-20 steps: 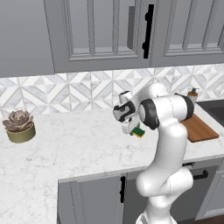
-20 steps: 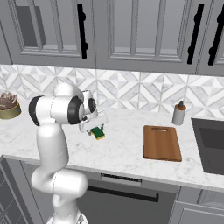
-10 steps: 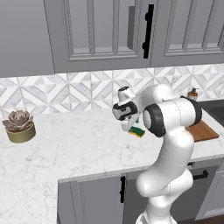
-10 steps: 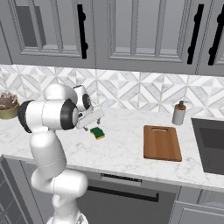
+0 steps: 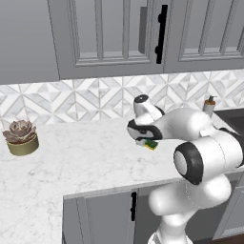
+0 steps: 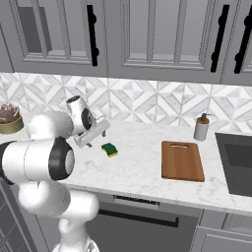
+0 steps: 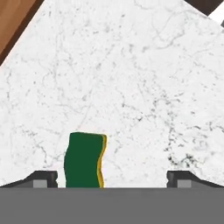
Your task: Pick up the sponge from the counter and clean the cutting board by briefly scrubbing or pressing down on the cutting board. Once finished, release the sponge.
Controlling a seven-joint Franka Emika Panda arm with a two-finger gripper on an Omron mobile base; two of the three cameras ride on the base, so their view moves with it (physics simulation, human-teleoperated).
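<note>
Left base view: sponge (image 5: 151, 145) flat on the white worktop (image 5: 81, 157), just right of the hand (image 5: 139, 139) and possibly touching it (arm blocks the contact); potted plant (image 5: 21, 138) far left.

Right base view: sponge (image 6: 109, 149) on worktop (image 6: 142, 170) beside the hand (image 6: 88, 139), cutting board (image 6: 182, 160) well apart to the right, soap bottle (image 6: 201, 128) behind it.

Hand view: fingertips (image 7: 43, 177) spread wide, nothing gripped; sponge (image 7: 85, 159) near the left tip; board corner (image 7: 13, 19) upper left.
</note>
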